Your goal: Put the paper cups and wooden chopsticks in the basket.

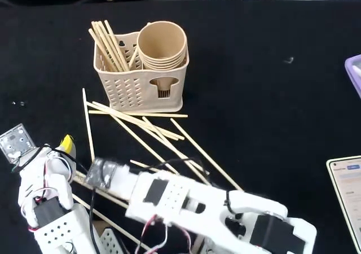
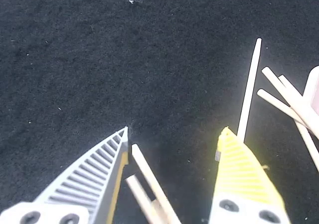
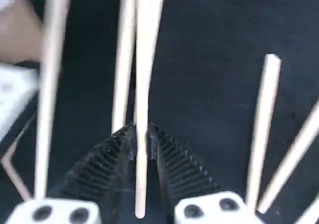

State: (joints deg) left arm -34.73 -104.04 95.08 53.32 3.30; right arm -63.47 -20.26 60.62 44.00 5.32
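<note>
The left gripper (image 2: pixel 175 130) had one grey finger (image 2: pixel 94 176) with ribbed stripes and one yellow finger (image 2: pixel 240 167), finely ridged. Black cloth (image 2: pixel 149 59) lay between and ahead of them. The right gripper (image 3: pixel 141 128) had black, saw-ridged jaws, with a pale wooden chopstick (image 3: pixel 141 184) between them. The basket (image 1: pixel 138 90) was beige, patterned with rows of small slots. The paper cups (image 1: pixel 162 39) were tan.

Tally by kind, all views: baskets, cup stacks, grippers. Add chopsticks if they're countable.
basket: 1
stack of paper cups: 1
grippers: 2 (left gripper, right gripper)
chopsticks: overlapping, no sure count
Total: 4, chopsticks excluded
</note>
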